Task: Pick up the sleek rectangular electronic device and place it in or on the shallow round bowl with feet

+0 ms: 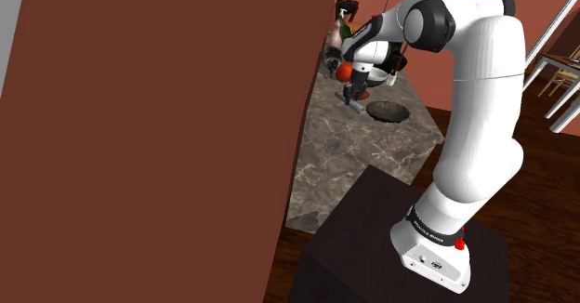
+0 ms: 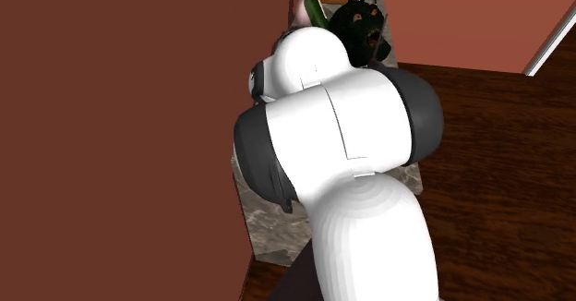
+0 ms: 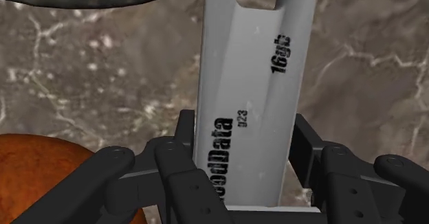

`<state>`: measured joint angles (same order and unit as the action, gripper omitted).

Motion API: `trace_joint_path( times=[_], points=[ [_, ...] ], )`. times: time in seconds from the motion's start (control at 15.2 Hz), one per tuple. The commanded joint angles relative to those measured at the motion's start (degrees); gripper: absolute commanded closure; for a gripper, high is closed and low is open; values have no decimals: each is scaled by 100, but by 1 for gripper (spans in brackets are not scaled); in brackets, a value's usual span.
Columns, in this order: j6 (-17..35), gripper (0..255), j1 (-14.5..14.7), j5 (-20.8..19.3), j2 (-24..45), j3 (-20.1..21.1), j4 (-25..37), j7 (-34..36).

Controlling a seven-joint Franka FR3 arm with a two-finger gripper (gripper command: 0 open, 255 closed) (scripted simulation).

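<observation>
**Gripper [image 3: 246, 139] clamped on the grey 16gb stick, bowl right next door**

So the two black fingers [image 3: 175, 171] are pressed in against the long edges of the flat grey device [image 3: 251, 71], one on each side, down near one end of it. I'd call that a proper hold. The rest of the device pokes out ahead of the gripper, printed face up toward the camera, with a slot cut into its far end. I can't tell whether it's off the marble tabletop [image 1: 362, 162] or lying on it.

The dark bowl [image 1: 388, 111] sits on the tabletop just to the shoulder view's right of the gripper. In the wrist view its rim is just left of the device's far end. An orange ball [image 3: 34, 174] is close on the gripper's left side.

Handling-wise, my guess is it's stiff, thin, light and pretty slick on those smooth faces. Pinching across the narrow width makes sense, since there's nothing else to grab. Holding it near the end leaves a lot hanging out front though, so it could swivel in the grip if it bumps the bowl's edge. The bowl looks shallow, so I'd let go low or the device might skid right out.
</observation>
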<state>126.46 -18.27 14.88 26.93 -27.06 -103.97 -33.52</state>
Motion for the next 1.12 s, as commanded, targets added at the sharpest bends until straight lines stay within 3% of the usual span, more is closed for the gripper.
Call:
trace_joint_path(
  times=[0.0, 1.06],
  points=[
    [-111, 255, 21, -50, -78, -28, 37, 33],
    [-1108, 255, 130, -401, -640, -203, 536, 256]
  ],
)
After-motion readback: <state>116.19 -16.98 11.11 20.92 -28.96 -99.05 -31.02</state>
